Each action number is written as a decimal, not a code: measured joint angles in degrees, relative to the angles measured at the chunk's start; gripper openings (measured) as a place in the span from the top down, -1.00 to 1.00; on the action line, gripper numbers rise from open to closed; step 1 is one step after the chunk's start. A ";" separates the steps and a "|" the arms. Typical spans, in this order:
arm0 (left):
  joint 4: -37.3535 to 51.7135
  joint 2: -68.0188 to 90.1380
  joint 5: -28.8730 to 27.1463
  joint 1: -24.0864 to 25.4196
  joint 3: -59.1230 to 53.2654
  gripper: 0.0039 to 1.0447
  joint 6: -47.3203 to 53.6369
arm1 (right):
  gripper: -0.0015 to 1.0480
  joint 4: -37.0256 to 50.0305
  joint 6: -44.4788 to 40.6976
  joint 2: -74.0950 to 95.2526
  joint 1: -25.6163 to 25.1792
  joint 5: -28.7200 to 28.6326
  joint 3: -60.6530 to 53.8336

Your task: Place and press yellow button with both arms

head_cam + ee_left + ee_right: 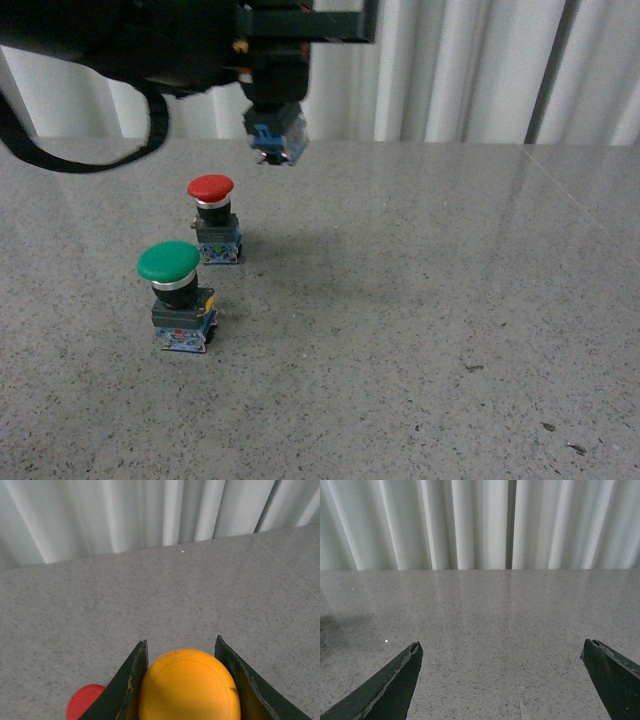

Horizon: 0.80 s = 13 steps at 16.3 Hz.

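The left arm (150, 40) has its jaws clamped on the yellow button (276, 135), which hangs in the air at the upper middle of the front view. It is clear of the worktop (450, 320) and sits higher in the frame than the red button (211, 188) and the green button (168, 262) at left centre. The left wrist view shows the yellow cap wedged between the jaws. The right arm's jaws stand wide apart and hold nothing. The pick looks done; setting the button down and pressing it are not yet done.
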 joint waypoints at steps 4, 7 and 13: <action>-0.07 6.10 -3.13 -4.37 1.81 0.36 -5.64 | -0.87 0.00 0.02 0.00 0.00 0.00 0.00; -1.44 12.52 -2.69 -6.14 5.05 0.37 -10.82 | -0.87 0.00 0.02 0.00 0.00 0.00 0.00; -4.98 19.76 -1.99 -6.08 10.54 0.37 -11.76 | -0.87 0.00 0.02 0.00 0.00 0.02 0.00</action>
